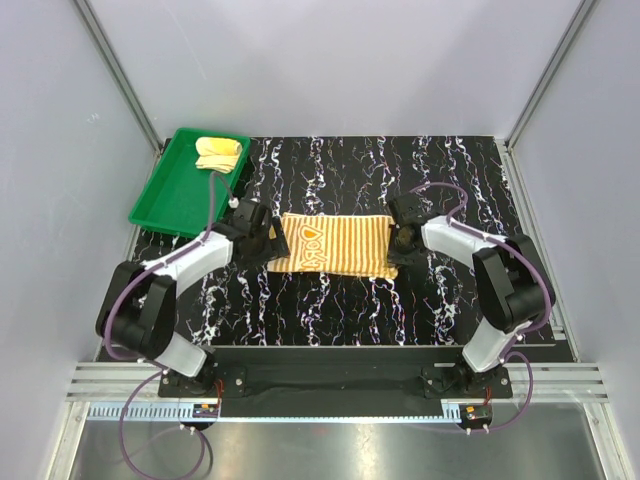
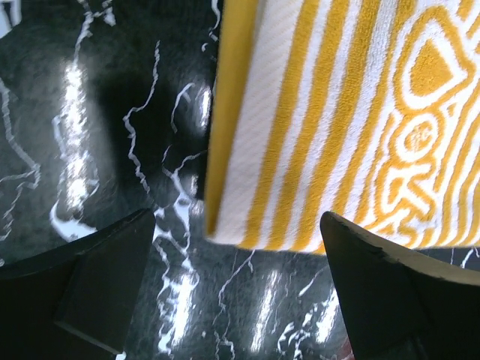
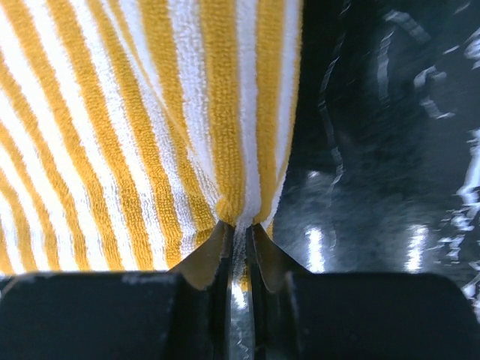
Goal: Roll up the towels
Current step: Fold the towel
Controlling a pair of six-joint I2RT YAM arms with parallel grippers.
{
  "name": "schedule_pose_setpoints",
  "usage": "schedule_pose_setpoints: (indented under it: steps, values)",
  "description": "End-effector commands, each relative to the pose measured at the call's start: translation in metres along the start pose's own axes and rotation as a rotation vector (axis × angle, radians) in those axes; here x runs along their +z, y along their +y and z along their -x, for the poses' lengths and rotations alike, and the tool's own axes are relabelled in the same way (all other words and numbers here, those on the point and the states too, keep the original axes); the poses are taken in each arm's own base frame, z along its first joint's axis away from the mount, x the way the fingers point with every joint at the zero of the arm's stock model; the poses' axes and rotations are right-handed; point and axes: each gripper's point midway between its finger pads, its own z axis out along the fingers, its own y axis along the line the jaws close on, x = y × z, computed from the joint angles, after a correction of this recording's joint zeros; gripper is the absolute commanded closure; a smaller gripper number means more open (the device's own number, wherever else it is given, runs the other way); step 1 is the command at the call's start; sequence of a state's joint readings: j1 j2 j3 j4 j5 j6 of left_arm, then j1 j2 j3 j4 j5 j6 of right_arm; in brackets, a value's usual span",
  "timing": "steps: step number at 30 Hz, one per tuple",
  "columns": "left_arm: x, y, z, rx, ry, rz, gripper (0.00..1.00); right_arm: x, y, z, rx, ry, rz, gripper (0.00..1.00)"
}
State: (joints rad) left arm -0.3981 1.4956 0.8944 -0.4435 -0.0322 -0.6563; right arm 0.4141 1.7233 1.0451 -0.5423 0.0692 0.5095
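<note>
The orange-and-cream striped towel [image 1: 335, 243] lies flat in the middle of the black marble table [image 1: 330, 310]. My left gripper [image 1: 268, 240] hovers at its left edge, jaws wide open and empty; in the left wrist view the towel corner [image 2: 330, 127] lies just beyond the open gripper [image 2: 238, 232]. My right gripper [image 1: 400, 240] is shut on the towel's right edge; the right wrist view shows the striped cloth [image 3: 135, 135] bunched between the fingertips of the gripper [image 3: 238, 229]. A rolled pale yellow towel [image 1: 219, 153] rests in the green tray [image 1: 170, 200].
The green tray stands at the table's back left corner. White walls and metal frame posts [image 1: 120, 70] enclose the table. Both arm bases sit on the rail [image 1: 330, 375] at the near edge.
</note>
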Motion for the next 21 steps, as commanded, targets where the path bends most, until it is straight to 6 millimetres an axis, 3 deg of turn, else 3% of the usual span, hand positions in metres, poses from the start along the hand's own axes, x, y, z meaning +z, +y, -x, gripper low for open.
schedule_pose_setpoints:
  steps: [1, 5, 8, 11, 13, 15, 16, 19, 21]
  values:
    - [0.017, -0.024, 0.018, -0.009, -0.044, -0.078, 0.01, -0.007, 0.018, -0.03, 0.014, 0.105, 0.143, 0.96]
    - [0.045, -0.025, 0.014, 0.011, 0.02, -0.039, 0.01, -0.008, 0.017, -0.046, 0.021, 0.155, 0.166, 0.96]
    - [0.054, -0.019, 0.02, 0.033, 0.02, 0.014, 0.01, -0.013, 0.01, -0.058, 0.026, 0.181, 0.152, 0.94]
    - [0.056, -0.018, 0.029, 0.046, 0.013, 0.039, 0.01, -0.023, -0.003, -0.068, 0.048, 0.19, 0.108, 0.79]
    - [0.053, -0.016, 0.033, 0.055, 0.004, 0.057, 0.01, -0.036, -0.012, -0.077, 0.071, 0.194, 0.083, 0.59]
    - [0.046, -0.019, 0.044, 0.064, -0.031, 0.058, 0.01, -0.047, -0.016, -0.082, 0.093, 0.19, 0.08, 0.46]
    - [0.041, -0.017, 0.044, 0.072, -0.03, 0.071, 0.01, -0.058, -0.017, -0.081, 0.102, 0.157, 0.094, 0.35]
    - [0.018, -0.018, 0.061, 0.096, -0.086, 0.088, 0.01, -0.082, -0.02, -0.074, 0.133, 0.072, 0.114, 0.18]
    - [-0.004, -0.019, 0.073, 0.114, -0.135, 0.094, 0.01, -0.088, -0.025, -0.064, 0.175, -0.002, 0.096, 0.14]
